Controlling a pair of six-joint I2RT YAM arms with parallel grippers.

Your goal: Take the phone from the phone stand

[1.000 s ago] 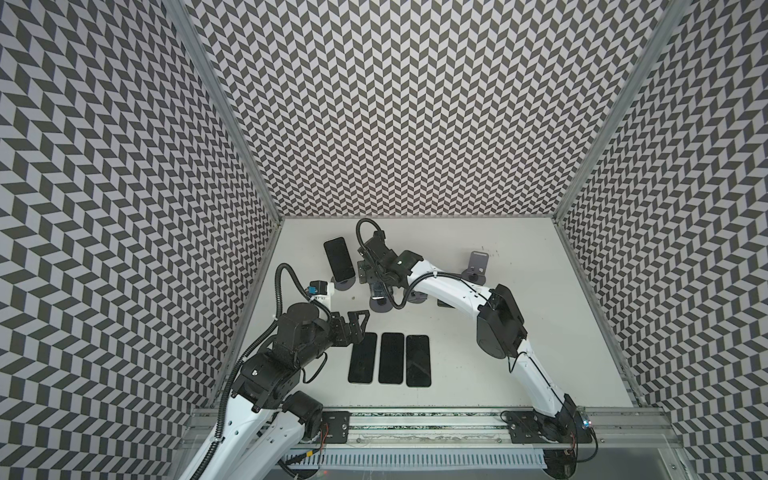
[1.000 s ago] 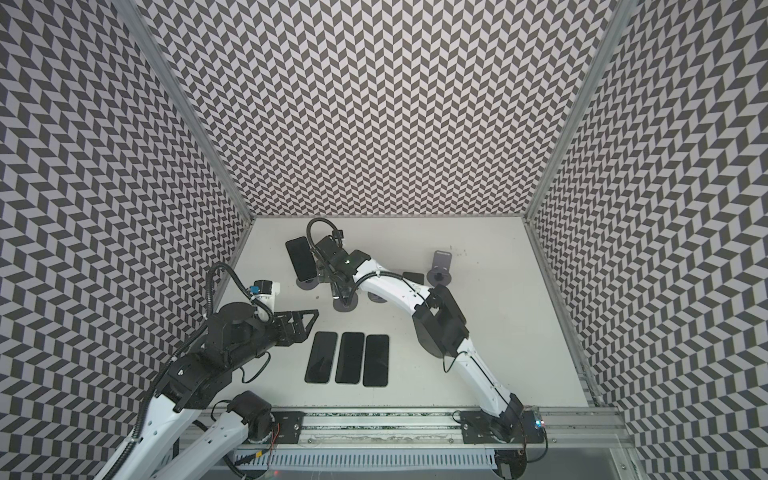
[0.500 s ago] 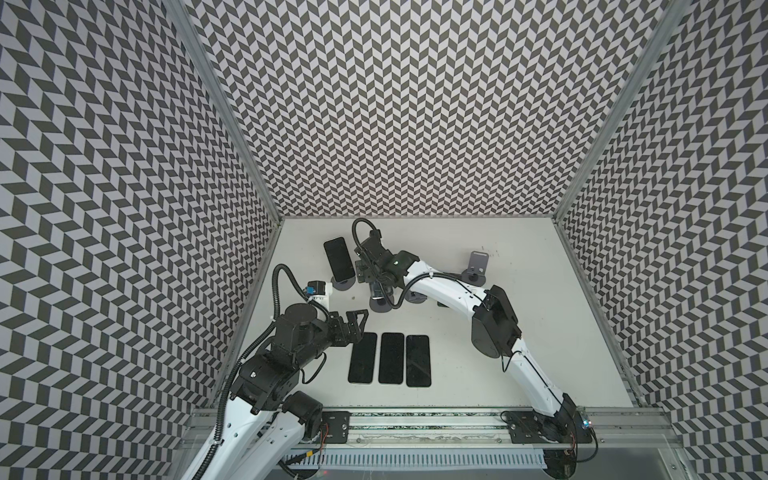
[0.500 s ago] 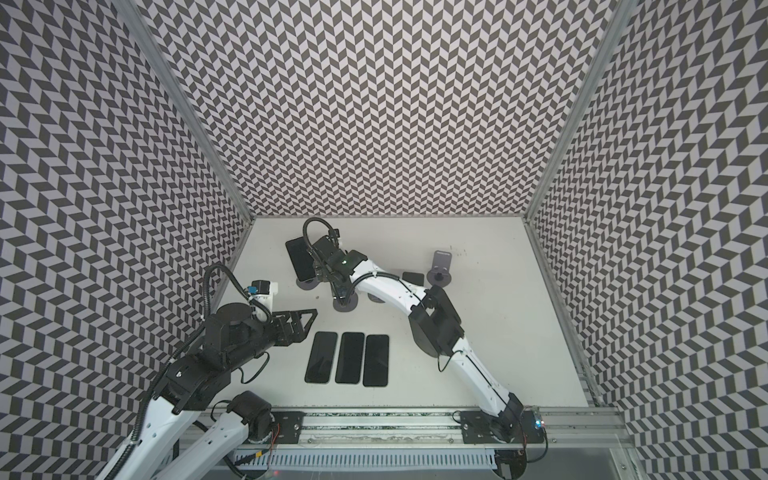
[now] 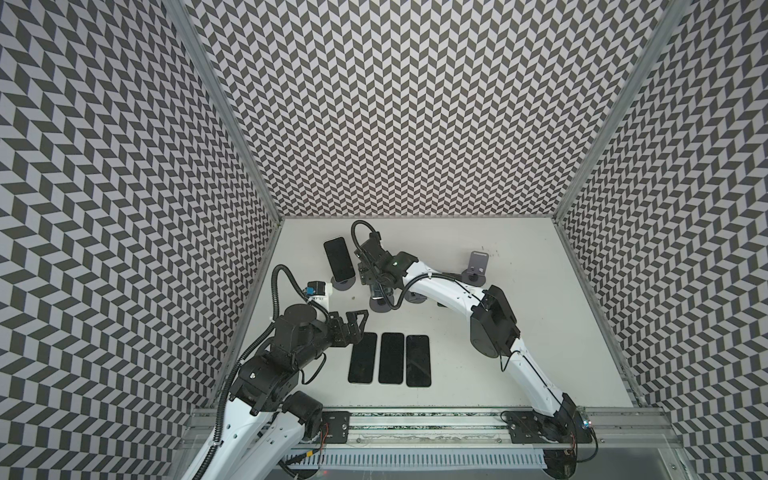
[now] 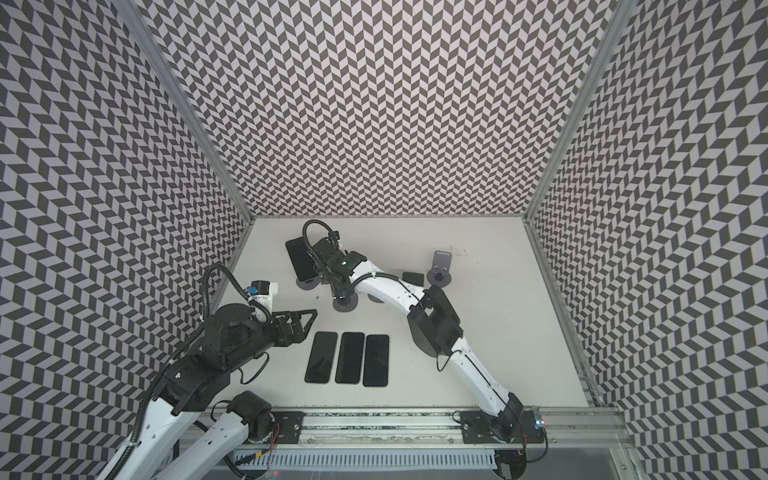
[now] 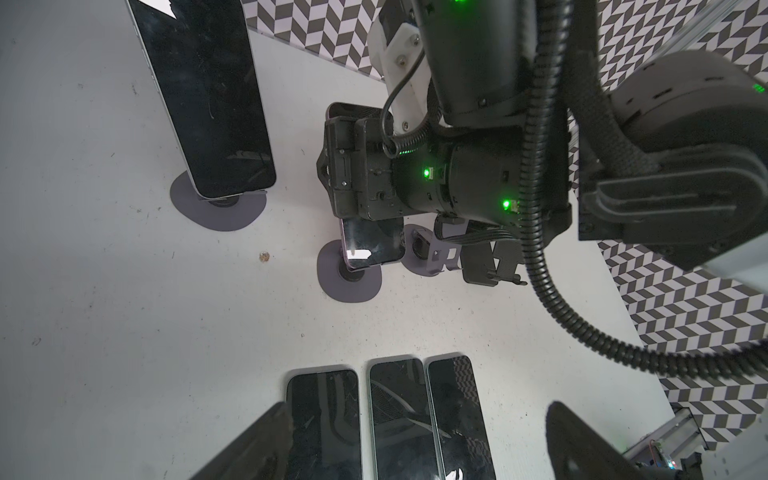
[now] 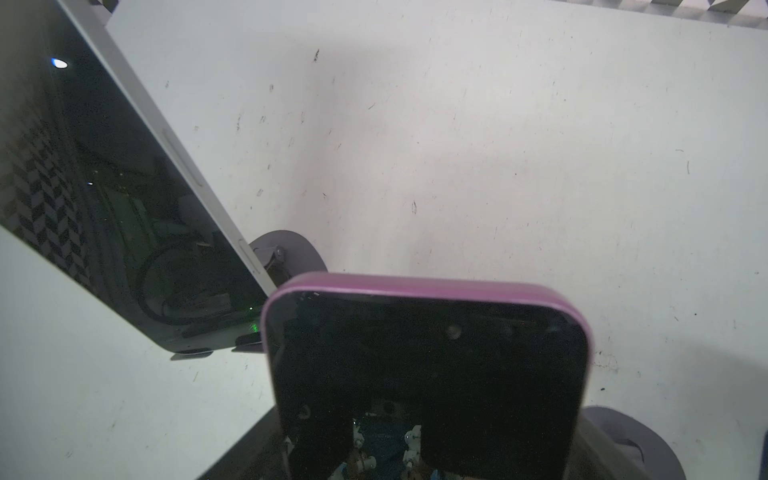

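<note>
The right claw (image 5: 375,283) reaches across the surface (image 5: 519,332) and sits over the purple-edged phone (image 8: 428,374). The phone leans in its phone stand (image 7: 349,276), with its lower end down by the stand's base. The claw's body hides its fingers, so it cannot be told whether they already pinch the phone's long edges.

The step in hand looks like the grasp before the lift. Done well, the claw squeezes both long edges squarely, then draws the phone up along its own lean until it is free. A sideways pull would likely drag the light stand.

The silver-edged phone (image 5: 338,259) on the stand just beside leaves little room on that side. The left claw (image 5: 353,332) hovers wide and empty near three flat phones (image 5: 390,359).
</note>
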